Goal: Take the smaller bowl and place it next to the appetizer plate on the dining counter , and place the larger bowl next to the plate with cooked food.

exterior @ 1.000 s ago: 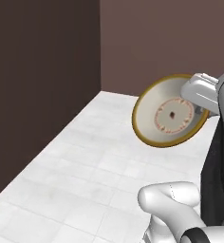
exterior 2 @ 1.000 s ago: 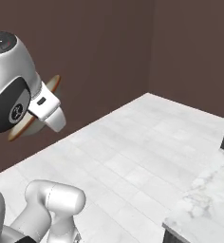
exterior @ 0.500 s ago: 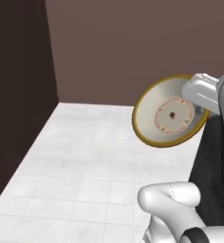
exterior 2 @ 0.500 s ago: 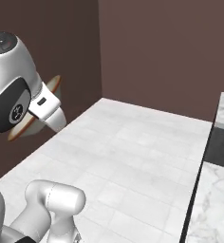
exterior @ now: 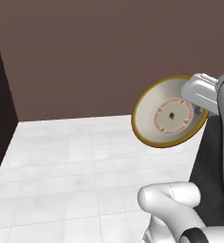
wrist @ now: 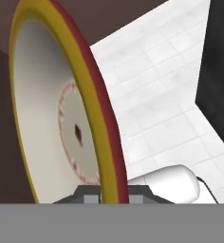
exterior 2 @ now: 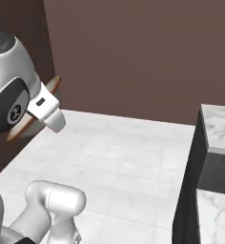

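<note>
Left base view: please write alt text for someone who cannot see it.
The larger bowl, cream with a golden rim, is carried on edge in the gripper, its inside facing the camera. Below lies a white tiled floor, with a brown wall behind.

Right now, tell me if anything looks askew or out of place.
The wide cream bowl with a golden-brown rim is tipped nearly on edge, held by its rim in the gripper, high above the white tiled floor. Nothing looks spilled or damaged.
</note>
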You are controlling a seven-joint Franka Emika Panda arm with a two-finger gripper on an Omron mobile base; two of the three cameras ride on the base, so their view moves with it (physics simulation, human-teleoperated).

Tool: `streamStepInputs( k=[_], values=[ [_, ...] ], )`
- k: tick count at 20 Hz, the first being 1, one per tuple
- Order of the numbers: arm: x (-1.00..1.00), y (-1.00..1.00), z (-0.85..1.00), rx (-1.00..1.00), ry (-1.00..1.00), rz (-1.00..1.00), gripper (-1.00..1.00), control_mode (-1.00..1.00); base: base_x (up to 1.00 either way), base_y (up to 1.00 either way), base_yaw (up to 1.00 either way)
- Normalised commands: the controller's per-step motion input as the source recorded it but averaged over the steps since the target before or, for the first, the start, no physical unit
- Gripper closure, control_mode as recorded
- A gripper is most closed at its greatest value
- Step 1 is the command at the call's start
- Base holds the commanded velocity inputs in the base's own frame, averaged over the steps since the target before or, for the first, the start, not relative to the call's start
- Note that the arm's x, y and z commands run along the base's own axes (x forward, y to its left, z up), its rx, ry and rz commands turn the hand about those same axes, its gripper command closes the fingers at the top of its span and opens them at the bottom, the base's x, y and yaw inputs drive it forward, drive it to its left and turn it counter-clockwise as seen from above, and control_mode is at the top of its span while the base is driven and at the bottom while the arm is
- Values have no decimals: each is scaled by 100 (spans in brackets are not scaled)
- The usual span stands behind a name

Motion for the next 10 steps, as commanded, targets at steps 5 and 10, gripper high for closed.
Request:
streamStepInputs(
  k=[5, 10],
  values=[
    [0, 0, 0, 0, 0, 0, 100, 100, 100, 2, -40],
    [0, 0, 0, 0, 0, 0, 100, 100, 100, 22, -37]
  ],
)
